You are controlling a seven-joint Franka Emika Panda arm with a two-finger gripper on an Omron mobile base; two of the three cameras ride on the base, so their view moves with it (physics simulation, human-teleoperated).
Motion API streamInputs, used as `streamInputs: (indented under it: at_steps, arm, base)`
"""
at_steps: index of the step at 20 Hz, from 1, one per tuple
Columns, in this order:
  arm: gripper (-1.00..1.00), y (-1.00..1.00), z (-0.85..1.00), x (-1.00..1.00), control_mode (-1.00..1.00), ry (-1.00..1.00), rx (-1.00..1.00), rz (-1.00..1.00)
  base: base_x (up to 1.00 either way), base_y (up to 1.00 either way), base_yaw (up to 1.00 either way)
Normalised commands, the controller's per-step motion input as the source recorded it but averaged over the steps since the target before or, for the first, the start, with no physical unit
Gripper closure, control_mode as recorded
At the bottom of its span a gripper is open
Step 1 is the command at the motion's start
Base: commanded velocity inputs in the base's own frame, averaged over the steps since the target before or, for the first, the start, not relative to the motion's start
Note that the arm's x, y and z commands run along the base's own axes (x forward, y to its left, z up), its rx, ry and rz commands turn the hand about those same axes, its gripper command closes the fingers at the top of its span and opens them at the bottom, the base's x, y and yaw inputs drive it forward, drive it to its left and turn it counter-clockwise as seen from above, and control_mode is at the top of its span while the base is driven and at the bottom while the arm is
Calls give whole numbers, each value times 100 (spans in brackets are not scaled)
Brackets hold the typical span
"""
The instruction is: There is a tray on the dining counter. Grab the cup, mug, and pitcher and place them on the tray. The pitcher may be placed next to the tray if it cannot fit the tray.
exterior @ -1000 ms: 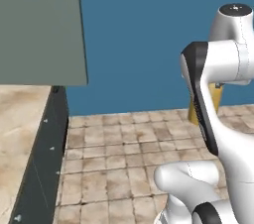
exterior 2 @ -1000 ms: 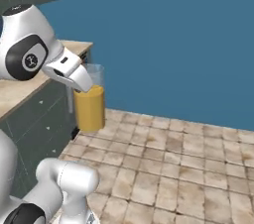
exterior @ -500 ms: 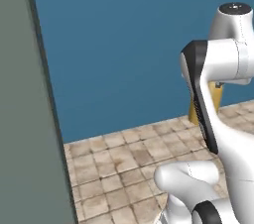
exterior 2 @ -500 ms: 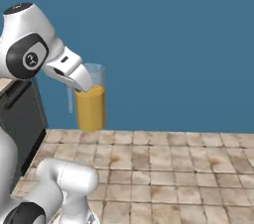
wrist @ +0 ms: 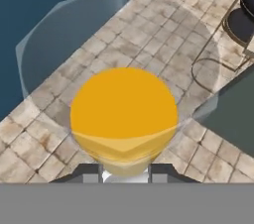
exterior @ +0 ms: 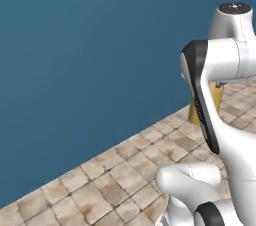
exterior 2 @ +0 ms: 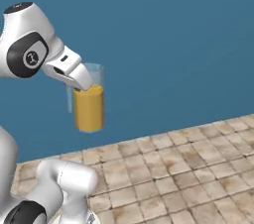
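Your gripper is up in the air, and it has the pitcher — the jaws are partly closed on the glass near its rim, and the pitcher hangs straight down from them, upright. In the right base view the pitcher is just below and a little right of the gripper, with the orange-yellow drink filling its lower half and clear glass above. Nothing is under it but the tiled floor, which is well below. Behind the gripper you see a plain blue wall.

In the left base view the arm hides most of the pitcher. You can spot just a bit of orange-yellow peeking out on both sides of the arm's dark band, past the gripper's side of the arm.

In the hand view you look right down into the pitcher — a round orange-yellow pool with the clear wall around it. The finger tips sit at its near edge. Off to the right, beyond the pitcher, is a dark stool with thin legs.
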Motion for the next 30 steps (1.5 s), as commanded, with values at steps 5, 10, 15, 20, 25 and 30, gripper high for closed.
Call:
streamInputs:
  at_steps: [5,10,15,20,25,30]
  arm:
    - [100,0,0,0,100,0,0,0]
    - [100,0,0,0,100,0,0,0]
    - [100,0,0,0,100,0,0,0]
    - [100,0,0,0,100,0,0,0]
    - [100,0,0,0,100,0,0,0]
    - [100,0,0,0,100,0,0,0]
  base:
    - [78,-12,-67]
    - [55,-3,-68]
    - [38,6,-67]
    - [17,30,-64]
    - [2,71,-50]
    - [14,79,-41]
